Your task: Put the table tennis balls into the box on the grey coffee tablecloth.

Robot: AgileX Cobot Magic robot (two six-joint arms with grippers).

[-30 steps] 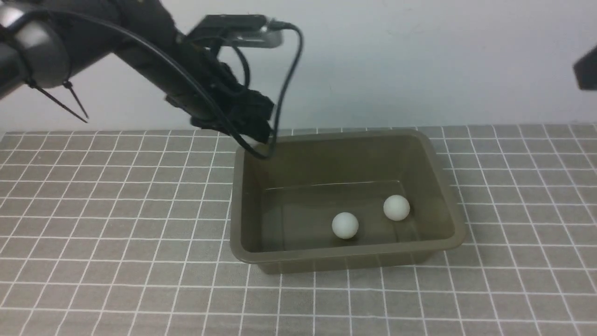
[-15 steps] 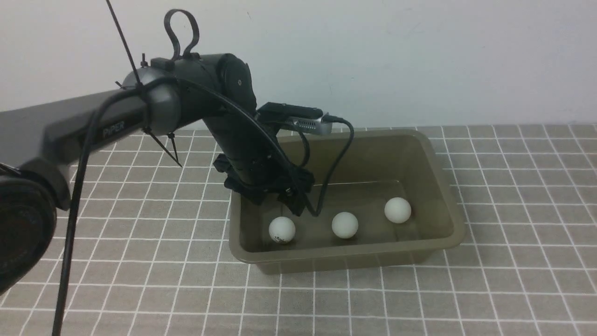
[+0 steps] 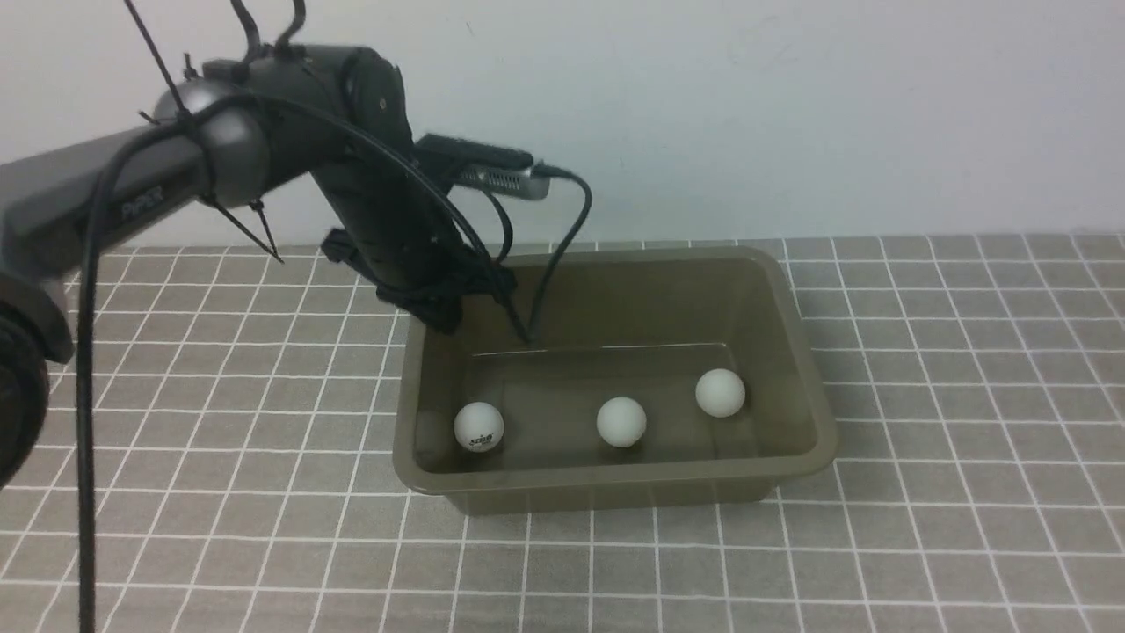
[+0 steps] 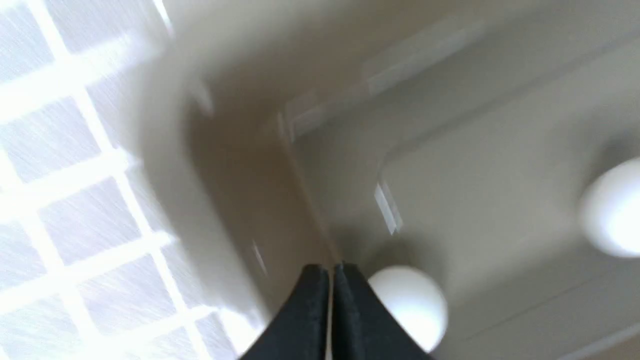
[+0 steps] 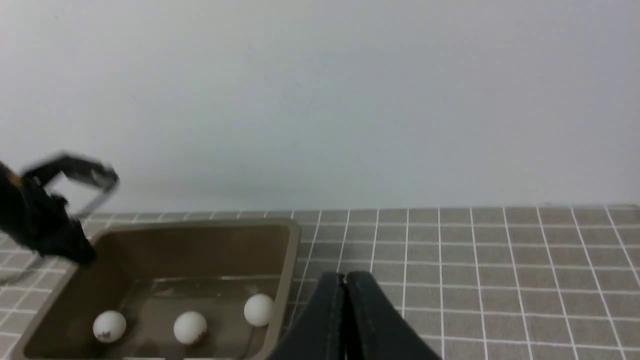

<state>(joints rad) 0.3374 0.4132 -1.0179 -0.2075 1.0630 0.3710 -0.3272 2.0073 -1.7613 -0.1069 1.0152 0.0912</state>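
Three balls (image 3: 621, 421) lie in the box (image 3: 615, 475) on the cloth (image 3: 967, 396). The left gripper (image 4: 330, 267), closed and empty, hangs over its corner. The right gripper (image 5: 344, 276) is closed too. Best to lift straight up, clearing the rim.
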